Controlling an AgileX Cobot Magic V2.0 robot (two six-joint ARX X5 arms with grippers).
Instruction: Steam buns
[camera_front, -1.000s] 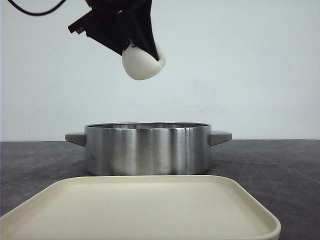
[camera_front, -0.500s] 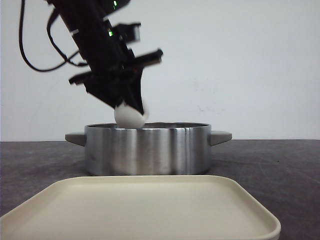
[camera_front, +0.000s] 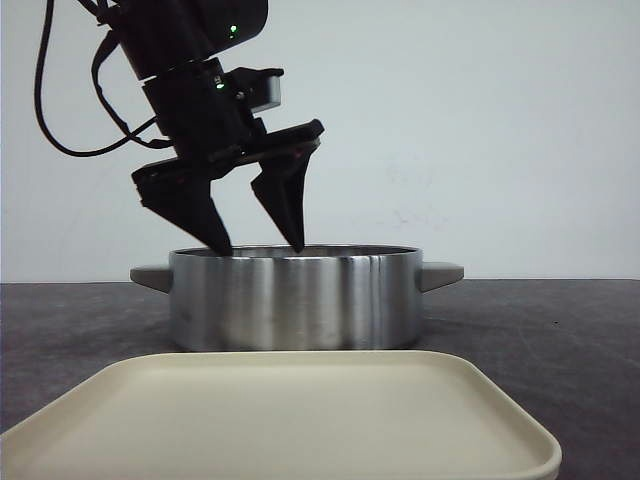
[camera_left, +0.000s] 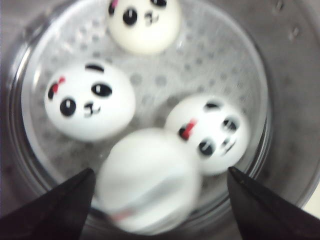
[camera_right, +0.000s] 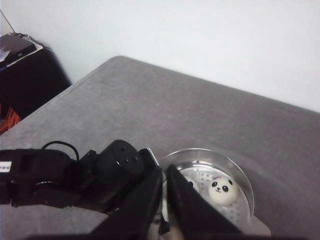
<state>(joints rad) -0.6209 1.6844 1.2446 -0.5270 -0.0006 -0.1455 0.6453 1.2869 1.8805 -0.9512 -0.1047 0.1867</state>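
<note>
The left gripper (camera_front: 258, 247) hangs over the steel steamer pot (camera_front: 296, 297) on the desk (camera_front: 560, 330), jaws spread and empty. Four panda buns (camera_left: 90, 100) lie inside the pot. The right gripper's jaws are shut on nothing.

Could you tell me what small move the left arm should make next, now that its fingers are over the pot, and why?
Probably lift the left gripper straight up, clear of the pot. Its jaws are spread and hold nothing, and the left wrist view shows four buns lying on the perforated insert inside. The tray in front is bare, so no bun seems left to load.
</note>
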